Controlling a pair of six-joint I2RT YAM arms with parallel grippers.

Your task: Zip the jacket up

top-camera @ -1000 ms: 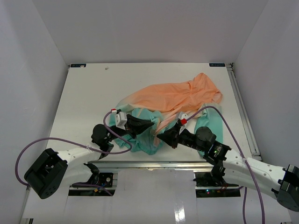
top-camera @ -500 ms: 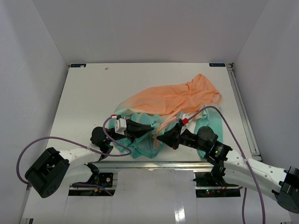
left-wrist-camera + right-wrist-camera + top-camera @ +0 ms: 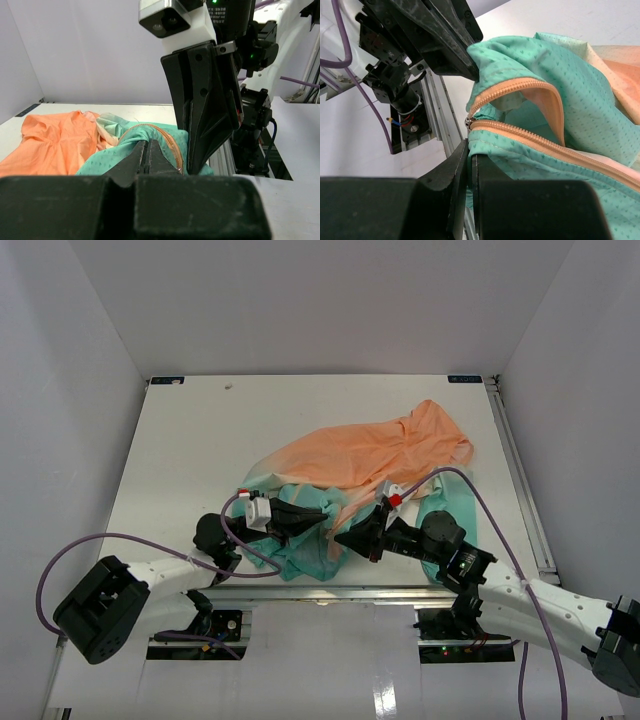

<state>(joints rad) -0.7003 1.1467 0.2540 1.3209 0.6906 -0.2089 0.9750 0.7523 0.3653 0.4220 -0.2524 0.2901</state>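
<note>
The jacket lies crumpled on the white table, orange at the far right, teal at its near hem. My left gripper is shut on the teal hem; in the left wrist view its jaws pinch fabric beside the orange zipper. My right gripper is shut on the teal hem just below the zipper teeth, with the metal slider at the zipper's bottom end just above the jaws. The two grippers face each other, almost touching.
The table's near edge with its metal rail lies just under the lifted hem. A teal part of the jacket lies by my right arm. White walls enclose the table on three sides.
Both grippers have drawn the teal hem a little towards the near edge. The jacket's teal part has bunched up between them.
</note>
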